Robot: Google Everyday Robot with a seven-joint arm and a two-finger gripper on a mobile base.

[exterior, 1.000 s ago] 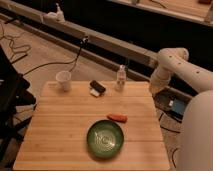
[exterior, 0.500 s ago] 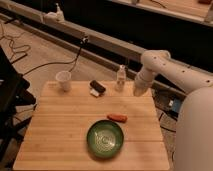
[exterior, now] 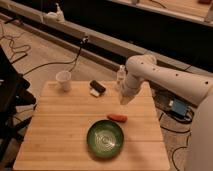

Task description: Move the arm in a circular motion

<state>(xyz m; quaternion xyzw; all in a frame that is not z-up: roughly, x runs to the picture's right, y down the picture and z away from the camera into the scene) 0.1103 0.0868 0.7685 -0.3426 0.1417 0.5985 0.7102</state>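
White arm [exterior: 170,80] reaches in from the right, bending down. Its gripper [exterior: 125,98] hangs above the table [exterior: 60,130], far-right side.

My large white tubular robot arm [exterior: 167,80] swings further inward, over the wooden bench [exterior: 60,132]; its gripper [exterior: 125,98] now hangs beside the small clear bottle [exterior: 120,75].
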